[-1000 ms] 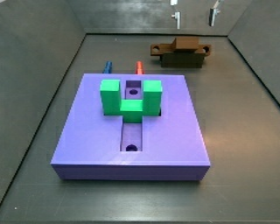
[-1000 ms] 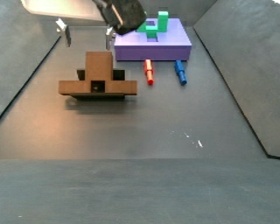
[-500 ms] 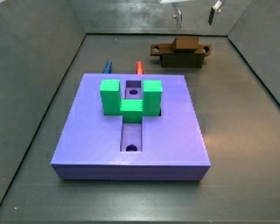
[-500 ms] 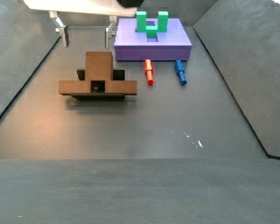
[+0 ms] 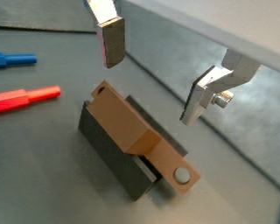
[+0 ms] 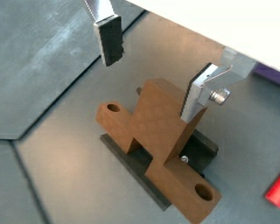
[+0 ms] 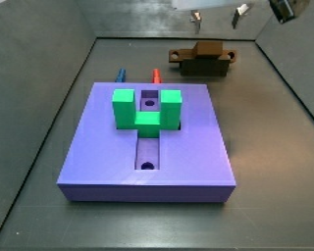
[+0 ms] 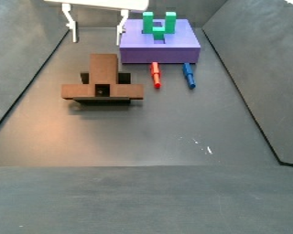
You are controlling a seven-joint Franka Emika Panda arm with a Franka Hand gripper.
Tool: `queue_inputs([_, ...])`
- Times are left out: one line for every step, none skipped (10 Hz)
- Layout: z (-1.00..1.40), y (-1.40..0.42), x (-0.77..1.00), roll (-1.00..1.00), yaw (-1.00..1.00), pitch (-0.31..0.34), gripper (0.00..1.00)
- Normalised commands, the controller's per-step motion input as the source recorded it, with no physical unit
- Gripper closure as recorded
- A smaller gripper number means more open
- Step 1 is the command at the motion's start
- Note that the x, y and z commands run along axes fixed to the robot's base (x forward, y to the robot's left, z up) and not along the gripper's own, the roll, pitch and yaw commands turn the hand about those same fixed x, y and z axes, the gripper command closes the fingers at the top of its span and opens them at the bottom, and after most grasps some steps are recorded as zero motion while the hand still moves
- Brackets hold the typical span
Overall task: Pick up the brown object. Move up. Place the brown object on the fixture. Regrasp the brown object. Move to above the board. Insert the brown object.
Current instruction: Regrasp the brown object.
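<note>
The brown object (image 8: 103, 73) lies across the top of the dark fixture (image 8: 109, 102), at the end of the floor away from the board. It also shows in a side view (image 7: 199, 51) and in both wrist views (image 5: 136, 133) (image 6: 154, 144). The fixture shows beneath it (image 5: 105, 153) (image 6: 202, 154) (image 7: 207, 68). My gripper (image 8: 98, 23) is open and empty, well above the brown object; its fingers (image 5: 111, 42) (image 6: 108, 42) stand wide apart. The gripper (image 7: 219, 12) is at the frame's top edge. The purple board (image 7: 186, 147) (image 8: 174, 47) carries a green U-shaped block (image 7: 146, 106) (image 8: 161, 24).
A red peg (image 8: 156, 75) (image 7: 156, 75) (image 5: 24, 99) and a blue peg (image 8: 189, 75) (image 7: 121, 74) (image 5: 11, 59) lie on the floor between the board and the fixture. Sloped grey walls (image 8: 27, 82) enclose the floor.
My open gripper has turned and shifted slightly sideways, well above the brown object. The brown object stays on the fixture.
</note>
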Motion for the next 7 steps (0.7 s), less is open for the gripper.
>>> queue_inputs([0.05,-0.24,0.0,1.0,-0.01,0.074,0.0])
queue_inputs([0.02,-0.32,0.0,1.0,0.0,0.089,0.0])
queue_inputs([-0.07,-0.3,0.0,0.89,0.0,0.003,0.0])
queue_inputs([0.0,0.0,0.0,0.02,0.0,0.0,0.0])
queue_inputs([-0.04,0.0,0.0,0.0,0.0,0.0,0.0])
queue_inputs([-0.28,0.0,0.0,0.08,0.0,0.111,0.0])
queue_inputs([-0.33,0.0,0.0,0.06,0.07,0.257,0.0])
